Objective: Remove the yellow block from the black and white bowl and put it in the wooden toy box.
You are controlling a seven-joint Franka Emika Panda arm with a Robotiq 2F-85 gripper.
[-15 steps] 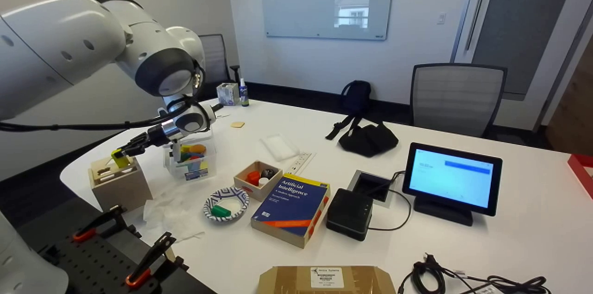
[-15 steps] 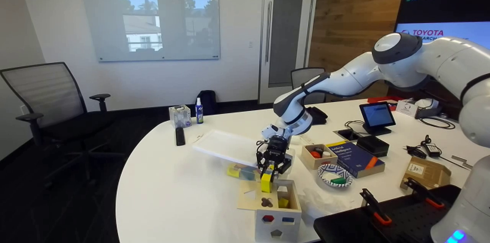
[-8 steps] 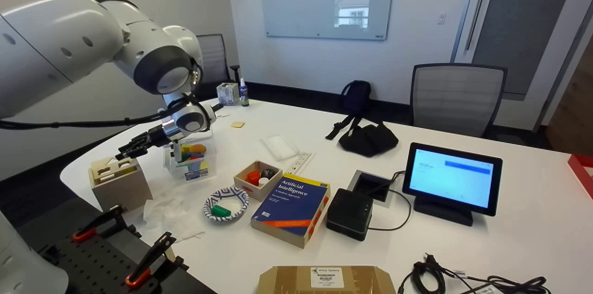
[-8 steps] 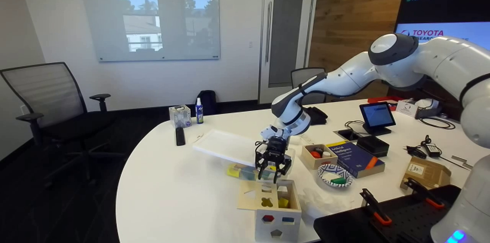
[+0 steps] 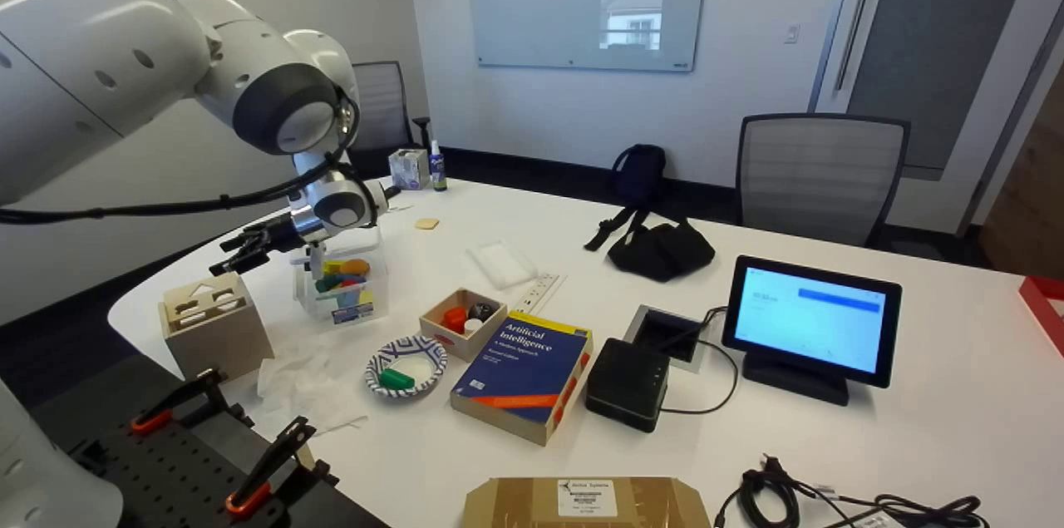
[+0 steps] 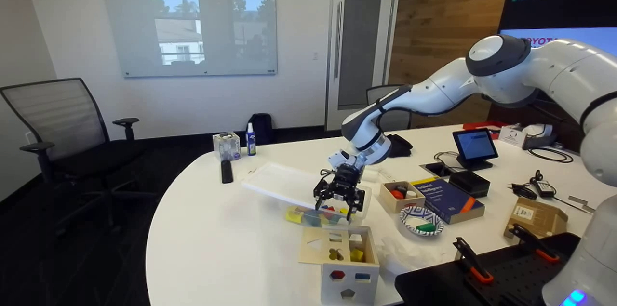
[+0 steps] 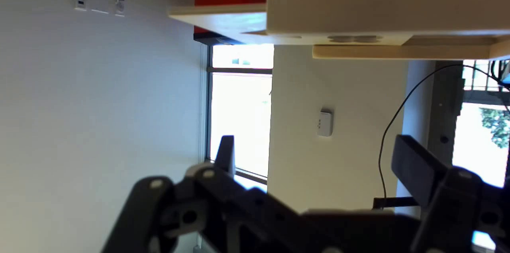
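Observation:
The wooden toy box (image 6: 362,291) stands near the table edge, its holed lid (image 6: 308,250) slid partly aside. Through the open part of the top a yellow piece (image 6: 356,254) is visible inside; whether it is the yellow block just let go cannot be told. My gripper (image 6: 333,213) hangs above and behind the box, apart from it. In the wrist view its fingers (image 7: 226,153) are spread wide with nothing between them, and the box (image 7: 378,2) fills the upper right. The black and white bowl (image 5: 432,349) sits on the table, holding only a green piece (image 5: 396,379).
A clear plastic tub (image 5: 366,303) of coloured blocks stands beside the toy box. Nearby are a white lid (image 6: 274,185), a small wooden box (image 5: 440,334) with a few pieces, a blue book (image 5: 524,362) and crumpled plastic (image 5: 303,387). Clamps (image 5: 274,461) grip the robot's base plate.
A second ago the gripper held a yellow block over the toy box's lid. The jaws have since opened, the block has gone from between them, and the arm has risen slightly away.

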